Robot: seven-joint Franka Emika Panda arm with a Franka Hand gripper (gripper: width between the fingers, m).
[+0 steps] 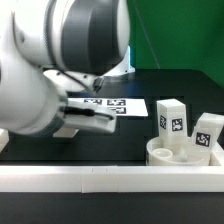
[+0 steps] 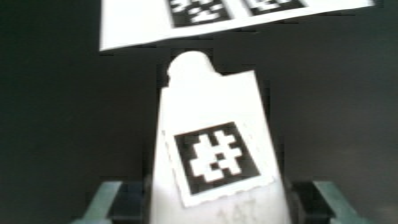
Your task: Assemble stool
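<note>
My gripper (image 1: 98, 120) is shut on one white stool leg (image 2: 214, 120), which carries a black-and-white tag. In the wrist view the leg fills the space between the two fingers (image 2: 118, 200) and points toward the marker board. In the exterior view the held leg (image 1: 88, 116) lies nearly level, just above the table on the exterior view's left. The round white seat (image 1: 181, 156) lies at the exterior view's right near the front rail. Two more tagged legs (image 1: 171, 120) (image 1: 208, 133) are on it, one upright and one leaning.
The marker board (image 1: 112, 103) lies flat on the black table behind the gripper and also shows in the wrist view (image 2: 214, 22). A long white border rail (image 1: 110, 178) runs along the front edge. The arm's bulk hides the exterior view's left.
</note>
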